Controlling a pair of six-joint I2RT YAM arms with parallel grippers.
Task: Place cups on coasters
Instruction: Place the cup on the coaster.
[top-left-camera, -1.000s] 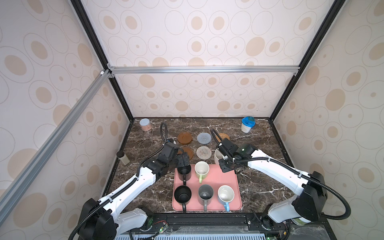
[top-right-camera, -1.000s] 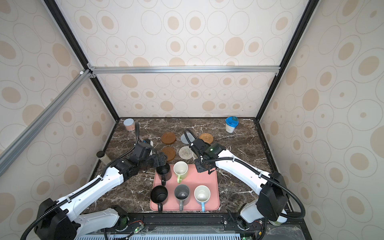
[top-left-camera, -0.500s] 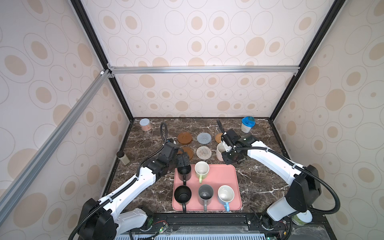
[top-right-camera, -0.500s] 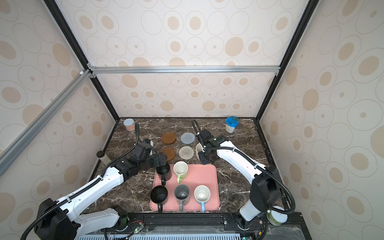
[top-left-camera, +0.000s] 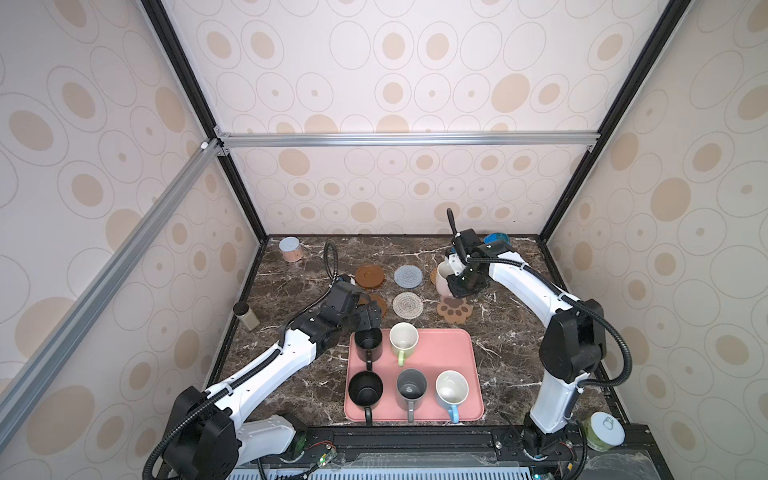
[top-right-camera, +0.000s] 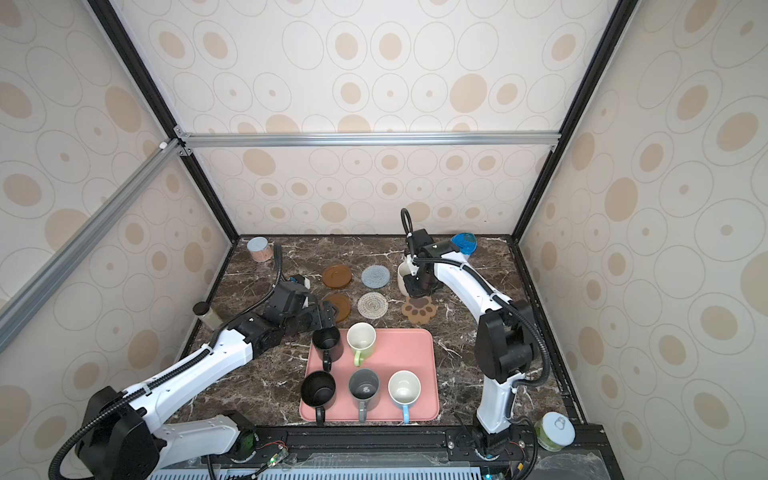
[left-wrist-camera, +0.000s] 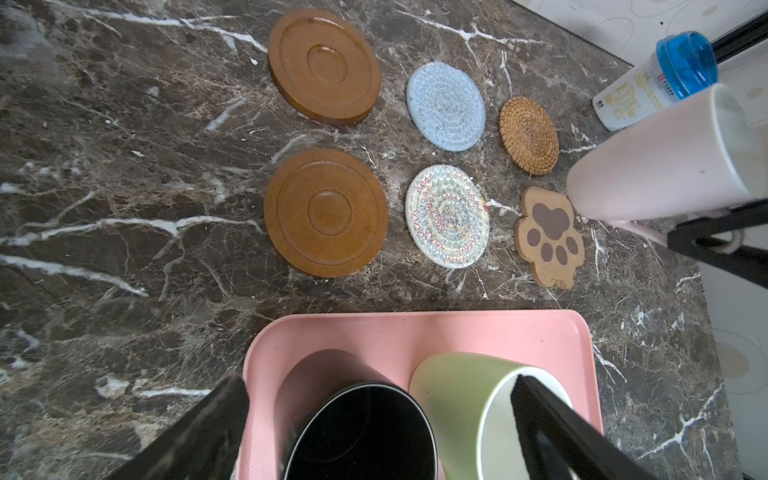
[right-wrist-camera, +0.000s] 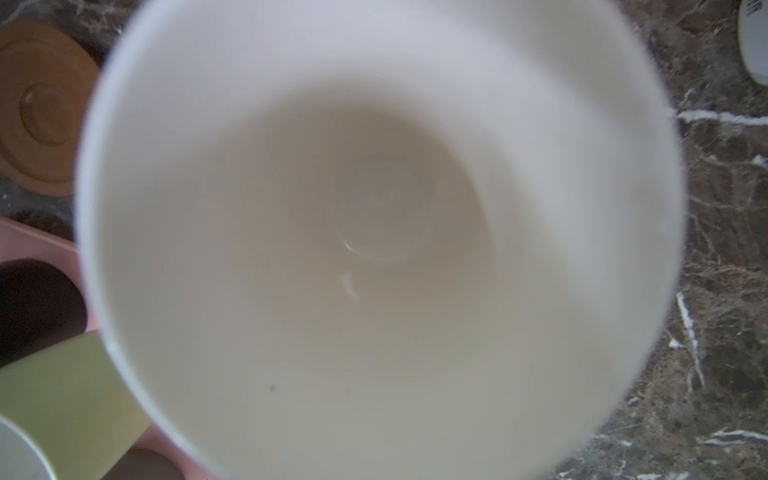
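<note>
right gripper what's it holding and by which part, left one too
The right gripper holds the pale pink mug by its handle, jaws shut on it. The left gripper holds nothing, its jaws open.

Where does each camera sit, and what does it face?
Top views: overhead, looking down on the pink tray, paw coaster, both arms.
Left wrist: on left arm, past the open left gripper to a black cup and coasters.
Right wrist: on right arm, straight into the pale pink cup the right gripper holds; no robot part shows.
Shared: left wrist also sees that cup.
</note>
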